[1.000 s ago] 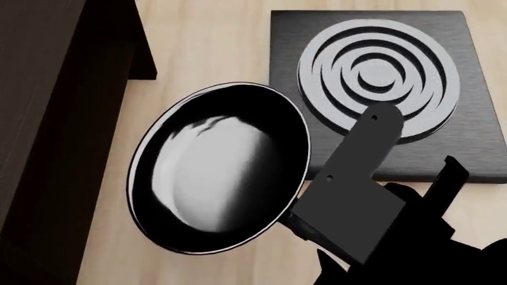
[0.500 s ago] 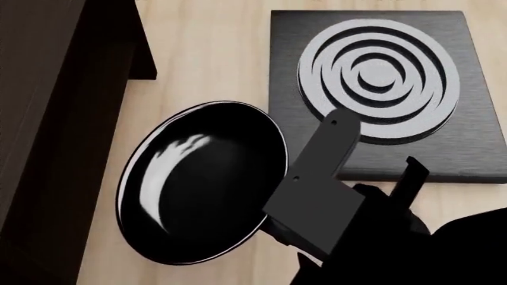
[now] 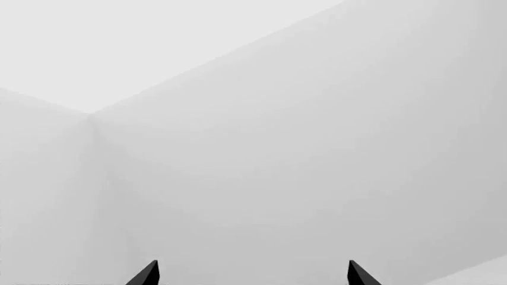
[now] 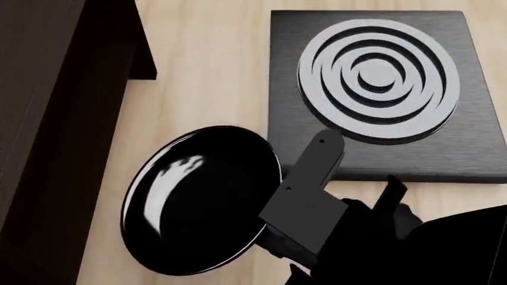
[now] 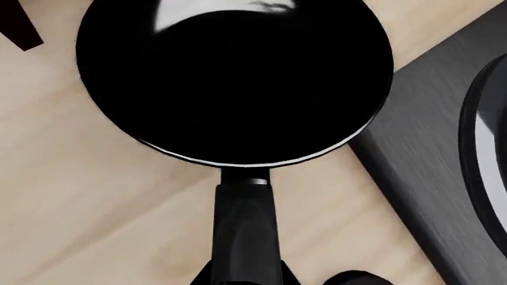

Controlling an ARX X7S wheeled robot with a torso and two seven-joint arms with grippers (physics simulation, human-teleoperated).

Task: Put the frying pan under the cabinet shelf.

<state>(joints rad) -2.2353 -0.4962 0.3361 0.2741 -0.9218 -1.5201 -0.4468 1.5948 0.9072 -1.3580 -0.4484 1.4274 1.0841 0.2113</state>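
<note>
The frying pan [image 4: 198, 205] is round, black and glossy with a thin pale rim. It hangs over the wooden table, close to the right side of the cabinet shelf [image 4: 47, 119], a big dark brown unit at the left. My right gripper [image 4: 279, 238] is shut on the pan's long black handle [image 5: 246, 225], which runs straight out from between the jaws. The pan's bowl [image 5: 234, 77] fills the upper middle of the right wrist view. My left gripper [image 3: 253, 276] faces only pale walls. Its two dark fingertips [image 3: 147, 274] stand wide apart with nothing between them.
A black square plate with pale concentric rings [image 4: 372, 77] lies on the table right of the pan, and its edge [image 5: 443, 172] shows beside the handle. A dark brown corner [image 5: 20, 27] shows beyond the pan. Light wood tabletop [image 4: 206, 53] lies between the shelf and the plate.
The right gripper and the pan have drawn back toward me and slightly left. The pan looks smaller and its bright reflection has shrunk. The plate and the shelf have stayed put.
</note>
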